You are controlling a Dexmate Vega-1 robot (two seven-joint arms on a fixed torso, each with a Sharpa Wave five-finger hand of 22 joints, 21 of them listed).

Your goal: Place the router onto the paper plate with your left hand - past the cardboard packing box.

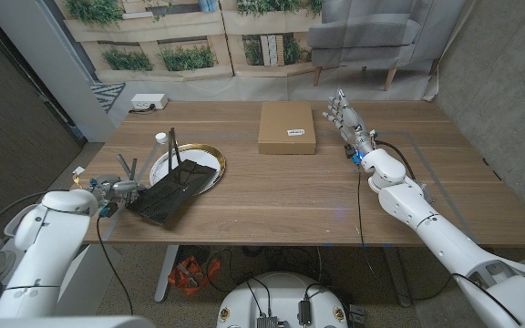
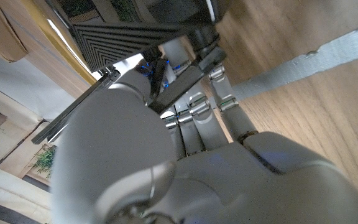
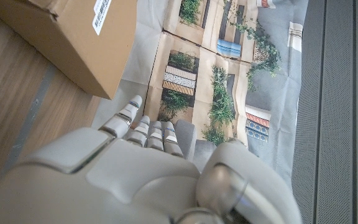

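Router (image 1: 173, 187) lies half on the paper plate (image 1: 210, 157), its near end overhanging the table, left hand (image 1: 117, 191) grasping that near end; placement is nearly done. Next: slide it farther on, then release. Right hand (image 1: 344, 117) waits unclenched beside the cardboard box (image 1: 287, 127)

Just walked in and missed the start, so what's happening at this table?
The robot's left hand holds a black router by its near end. The router lies partly over the gold-rimmed paper plate, its near end sticking out past the rim toward the hand. The right hand stands open beside the cardboard packing box, holding nothing. A white power strip sits at the far edge.
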